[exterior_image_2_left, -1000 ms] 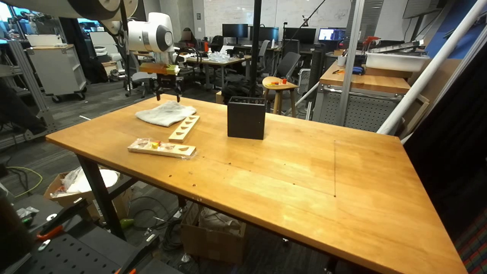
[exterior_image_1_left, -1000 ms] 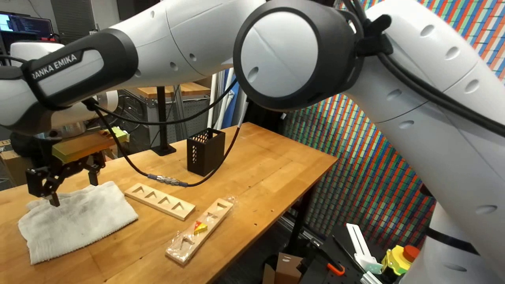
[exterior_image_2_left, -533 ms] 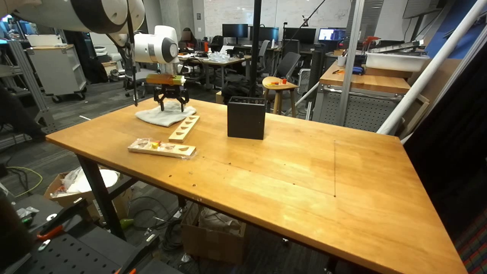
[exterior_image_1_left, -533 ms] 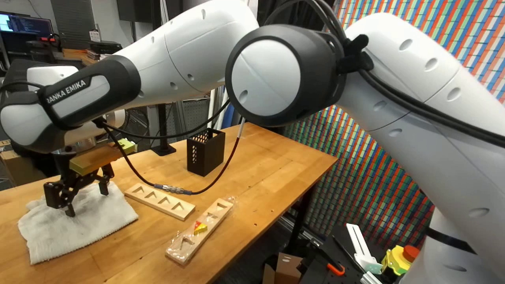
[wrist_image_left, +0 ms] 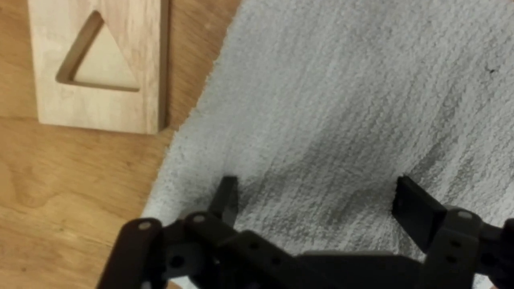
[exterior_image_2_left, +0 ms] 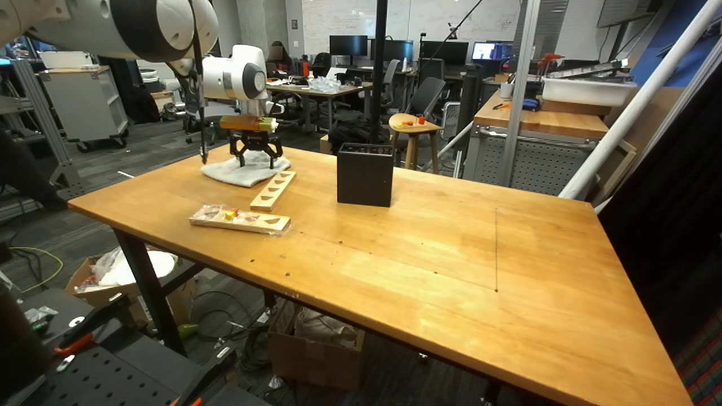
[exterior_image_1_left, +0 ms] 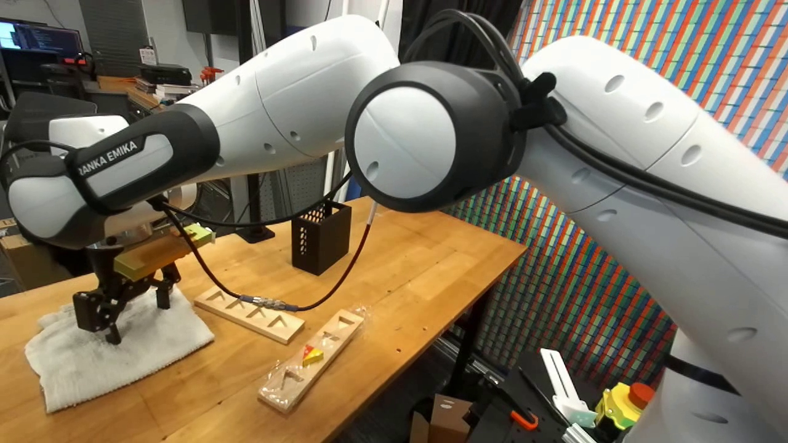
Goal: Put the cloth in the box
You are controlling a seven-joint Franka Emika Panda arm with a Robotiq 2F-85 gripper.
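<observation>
The white rumpled cloth (exterior_image_1_left: pixel 92 375) lies spread on the table; it also shows in an exterior view (exterior_image_2_left: pixel 234 173) and fills much of the wrist view (wrist_image_left: pixel 341 88). My gripper (exterior_image_1_left: pixel 138 321) points down at the cloth with its fingers wide apart, also seen in an exterior view (exterior_image_2_left: pixel 258 164). In the wrist view, the gripper (wrist_image_left: pixel 315 180) has both fingertips at the cloth's surface, and the cloth between them is slightly wrinkled. The small black box (exterior_image_1_left: pixel 321 240) stands upright, apart from the cloth; it also shows in an exterior view (exterior_image_2_left: pixel 365 177). Its inside is mostly hidden.
A pale slotted wooden strip (exterior_image_1_left: pixel 249 314) lies right beside the cloth, also in the wrist view (wrist_image_left: pixel 98 108). A plastic-wrapped strip (exterior_image_1_left: pixel 311 363) with a small red and yellow piece lies nearer the table edge. A black post (exterior_image_1_left: pixel 253 209) stands behind the box. A cable hangs from the arm.
My gripper has come down from above the cloth to its surface, still open. The cloth's edge has shifted very slightly. The box and wooden strips have not moved.
</observation>
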